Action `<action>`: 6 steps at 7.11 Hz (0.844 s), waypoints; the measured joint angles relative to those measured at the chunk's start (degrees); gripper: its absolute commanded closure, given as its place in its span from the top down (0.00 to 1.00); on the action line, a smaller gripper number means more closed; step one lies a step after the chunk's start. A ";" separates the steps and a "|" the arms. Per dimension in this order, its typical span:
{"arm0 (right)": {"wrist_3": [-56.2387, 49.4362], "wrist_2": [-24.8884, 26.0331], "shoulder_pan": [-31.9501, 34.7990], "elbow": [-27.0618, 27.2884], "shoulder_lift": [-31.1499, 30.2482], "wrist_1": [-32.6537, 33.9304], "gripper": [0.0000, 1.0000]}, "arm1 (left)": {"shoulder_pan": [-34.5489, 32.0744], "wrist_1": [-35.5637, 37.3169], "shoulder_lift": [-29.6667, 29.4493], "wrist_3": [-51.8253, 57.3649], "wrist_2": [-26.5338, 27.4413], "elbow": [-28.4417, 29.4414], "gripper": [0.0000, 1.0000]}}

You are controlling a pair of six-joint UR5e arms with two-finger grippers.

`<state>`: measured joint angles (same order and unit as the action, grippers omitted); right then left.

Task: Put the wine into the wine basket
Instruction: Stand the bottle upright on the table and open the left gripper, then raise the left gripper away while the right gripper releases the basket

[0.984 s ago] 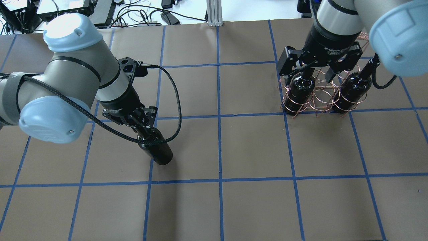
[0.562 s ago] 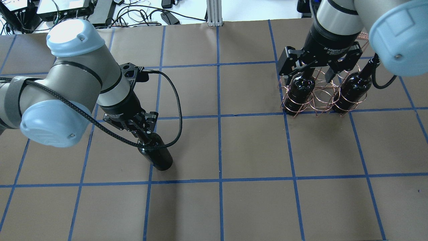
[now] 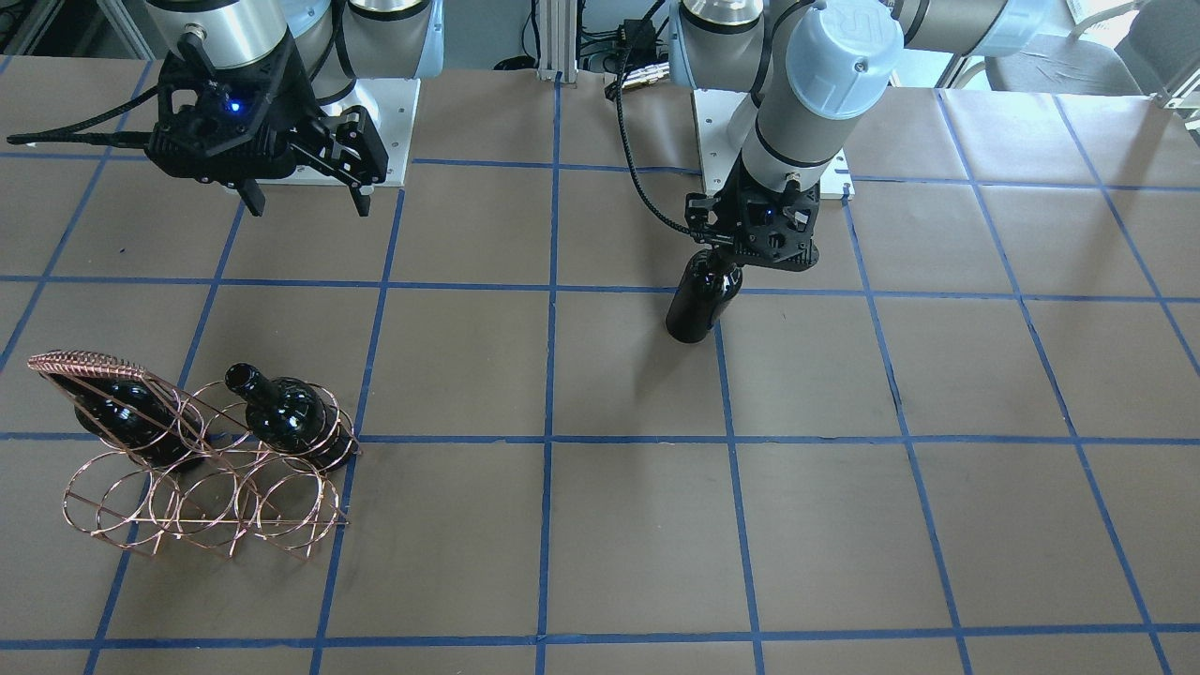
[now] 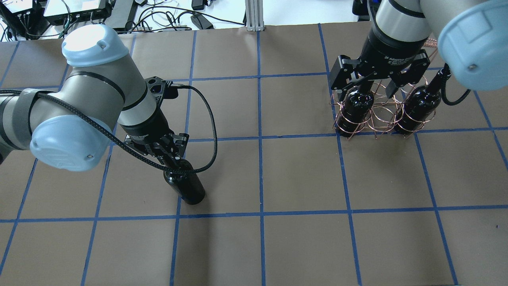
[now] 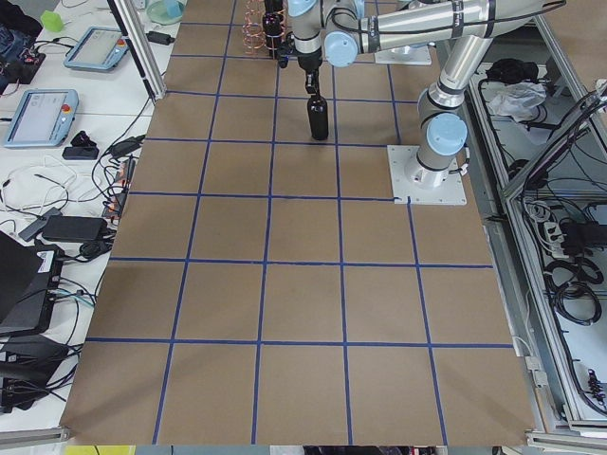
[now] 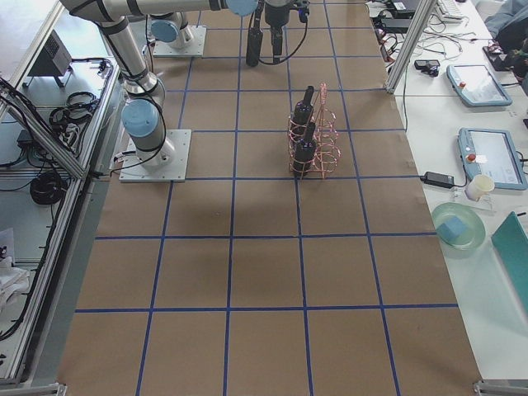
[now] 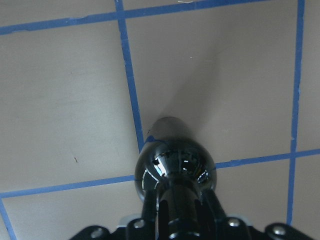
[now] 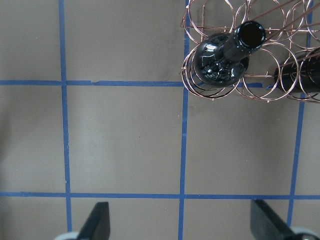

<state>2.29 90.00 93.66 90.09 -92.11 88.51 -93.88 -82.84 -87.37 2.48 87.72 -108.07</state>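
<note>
My left gripper [image 4: 170,152] is shut on the neck of a glossy black wine bottle [image 4: 186,186], held upright over a blue tape crossing at the table's left. It also shows in the front view [image 3: 698,302] and in the left wrist view [image 7: 175,167]. I cannot tell whether its base touches the table. The copper wire wine basket [image 4: 379,119] stands at the far right with two look-alike bottles [image 4: 357,105] [image 4: 418,104] in its outer rings; the middle ring holds nothing. My right gripper [image 4: 365,88] is open and empty above the basket.
The table is brown paper with a blue tape grid [image 4: 260,137]. Cables and devices [image 4: 166,16] lie beyond the far edge. The basket's sloping wrapped handle [image 3: 89,366] rises over one end bottle. The robot's base plates [image 3: 394,122] sit at the back.
My left arm has moved a little toward the near side of the overhead view, carrying the bottle with it. The right arm and the basket have not moved.
</note>
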 measured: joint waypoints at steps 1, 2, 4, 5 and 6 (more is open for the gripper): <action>0.00 0.00 0.00 0.00 0.00 0.00 1.00 | 0.00 -1.05 0.18 -0.84 0.02 1.02 1.00; 0.00 0.00 -0.02 0.00 0.00 0.00 1.00 | 0.01 -4.20 0.39 -2.49 0.01 3.60 1.00; -0.03 -0.06 0.05 0.02 -0.02 0.00 1.00 | 1.31 -12.28 0.12 -4.97 0.47 12.05 1.00; -0.09 -0.12 0.15 0.14 -0.06 0.02 1.00 | 3.70 -14.02 -0.37 -5.21 1.05 15.01 1.00; -0.28 -0.16 0.18 0.26 -0.06 0.08 1.00 | 8.15 -13.52 -0.73 -5.05 1.29 16.66 1.00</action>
<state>2.01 89.84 93.83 90.35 -92.17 88.59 -85.72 -96.36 -88.10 -2.56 89.01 -91.41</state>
